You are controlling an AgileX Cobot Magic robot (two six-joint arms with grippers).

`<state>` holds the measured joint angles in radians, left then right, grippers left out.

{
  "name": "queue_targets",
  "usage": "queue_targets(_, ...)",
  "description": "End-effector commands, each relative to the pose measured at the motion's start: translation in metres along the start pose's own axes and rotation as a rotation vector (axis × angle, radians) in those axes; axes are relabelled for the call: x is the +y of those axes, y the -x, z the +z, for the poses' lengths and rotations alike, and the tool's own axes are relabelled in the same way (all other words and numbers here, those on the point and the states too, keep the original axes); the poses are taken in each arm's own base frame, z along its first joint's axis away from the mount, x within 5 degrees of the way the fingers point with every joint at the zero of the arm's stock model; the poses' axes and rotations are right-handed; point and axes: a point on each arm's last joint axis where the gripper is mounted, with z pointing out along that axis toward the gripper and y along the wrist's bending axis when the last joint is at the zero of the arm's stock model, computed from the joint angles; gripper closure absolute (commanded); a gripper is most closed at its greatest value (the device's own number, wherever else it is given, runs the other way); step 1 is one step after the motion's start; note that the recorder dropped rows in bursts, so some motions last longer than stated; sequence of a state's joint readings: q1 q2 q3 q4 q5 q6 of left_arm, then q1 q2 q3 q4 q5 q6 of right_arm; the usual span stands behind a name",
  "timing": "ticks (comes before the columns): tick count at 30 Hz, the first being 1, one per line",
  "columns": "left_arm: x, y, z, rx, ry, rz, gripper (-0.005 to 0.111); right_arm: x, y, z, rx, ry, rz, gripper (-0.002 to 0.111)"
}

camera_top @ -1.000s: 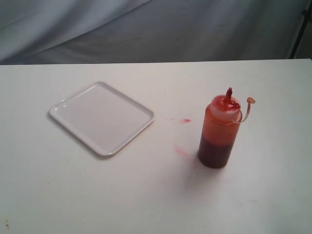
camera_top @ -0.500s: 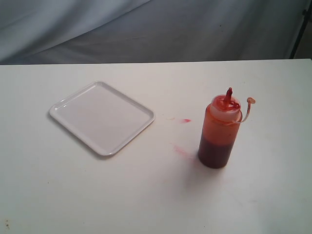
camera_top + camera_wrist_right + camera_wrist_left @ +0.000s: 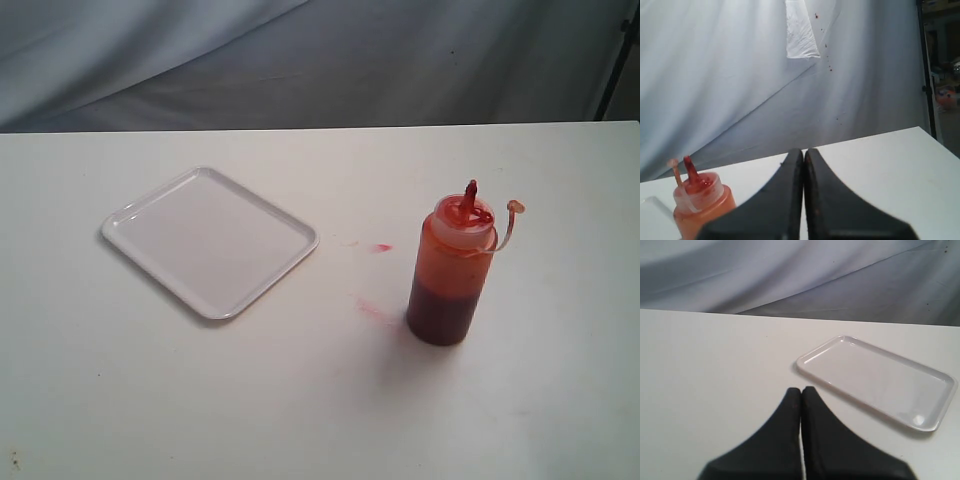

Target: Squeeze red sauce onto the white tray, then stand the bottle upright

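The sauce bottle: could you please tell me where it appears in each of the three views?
Exterior view: the bottle stands upright on the table, right of the white tray.
Left wrist view: not in it; only the tray lies beyond the shut left gripper.
Right wrist view: just its red nozzle and shoulder, cut off at the picture's edge, beside the shut right gripper.
Shared landmark: the grey backdrop cloth behind the table.

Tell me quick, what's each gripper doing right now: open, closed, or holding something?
Left gripper: closed, holding nothing.
Right gripper: closed, holding nothing.
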<state>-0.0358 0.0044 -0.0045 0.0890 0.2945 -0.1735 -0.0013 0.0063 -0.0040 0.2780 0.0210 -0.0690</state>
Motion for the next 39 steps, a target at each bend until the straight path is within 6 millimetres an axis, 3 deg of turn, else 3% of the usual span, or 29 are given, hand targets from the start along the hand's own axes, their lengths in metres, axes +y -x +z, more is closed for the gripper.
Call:
queue_targets(1,0.000,0.000,0.000,-0.010,-0.005,0.002,0.106,0.001,0.009,-0.001,-0.045,0.006,0.005,0.108)
queue_targets(14,0.000,0.000,0.000,-0.010,-0.005,0.004,0.106,0.018,0.078,-0.018,-0.192,0.071,0.102,0.108)
queue_targets(26,0.000,0.000,0.000,-0.016,-0.007,0.002,0.106,0.019,0.076,-0.018,-0.144,0.073,0.096,0.108)
queue_targets(28,-0.002,0.005,0.000,-0.067,-0.030,-0.067,0.106,0.019,0.076,-0.018,-0.144,0.073,0.096,0.108)
queue_targets(29,-0.006,0.009,-0.001,-0.106,-0.083,-0.314,0.106,0.019,0.076,-0.018,-0.144,0.073,0.096,0.108)
queue_targets(31,-0.007,0.014,-0.002,-0.146,-0.125,-0.506,0.106,0.020,0.074,-0.018,-0.131,0.079,0.123,0.108)
queue_targets(38,0.002,0.049,-0.015,-0.578,-0.137,-0.532,0.106,0.020,0.071,-0.017,-0.091,0.086,0.148,0.108)
queue_targets(39,0.005,0.058,-0.022,-0.701,-0.139,-0.531,0.106,0.020,0.071,-0.017,-0.091,0.086,0.148,0.108)
